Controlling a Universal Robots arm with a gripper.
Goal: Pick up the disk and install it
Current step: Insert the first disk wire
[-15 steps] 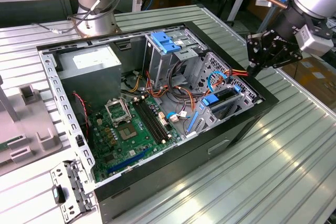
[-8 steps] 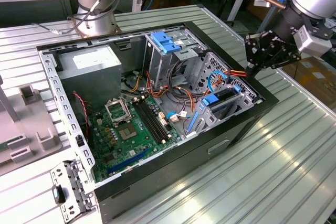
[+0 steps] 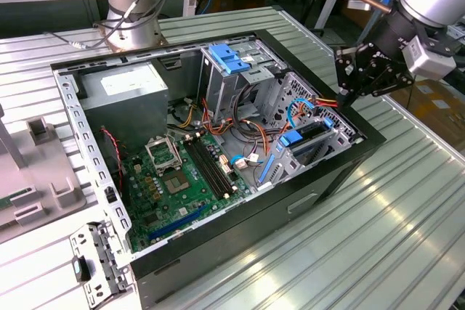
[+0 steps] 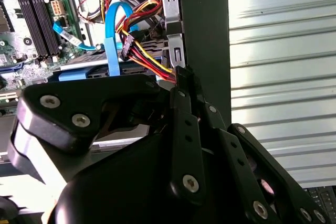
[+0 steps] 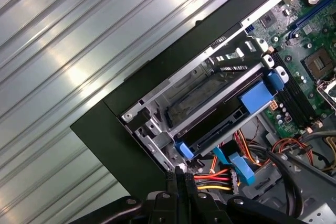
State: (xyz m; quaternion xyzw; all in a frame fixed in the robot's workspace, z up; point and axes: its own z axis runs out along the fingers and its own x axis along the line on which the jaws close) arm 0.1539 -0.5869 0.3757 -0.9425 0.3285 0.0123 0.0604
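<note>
Right up against the lens in the second wrist view, the gripper (image 4: 184, 74) fills the foreground: black linkage plates and screws, fingers pressed together to a single narrow tip with something most likely between them. In the exterior view the gripper (image 3: 347, 96) hangs at the corner of the open computer case (image 3: 320, 179), just above the bundle of red and yellow power cables (image 3: 327, 101).

And there's the disk (image 5: 231, 116), black with blue rails and a blue tab, lying in the metal drive cage (image 5: 173, 103) near the case wall, beside an empty slot. In the exterior view the disk (image 3: 309, 136) sits at the cage on that view's right side, close below the tool. Whether it is fully seated or only resting in the rails I can't quite make out from here.

My read: the closed tip is near the cable end of the drive, not on it. To do this well, the fingers want to meet the blue tab squarely, keep clear of the cable bundle and the light-blue data cable (image 4: 111, 35), and move along the rails, not across them.
</note>
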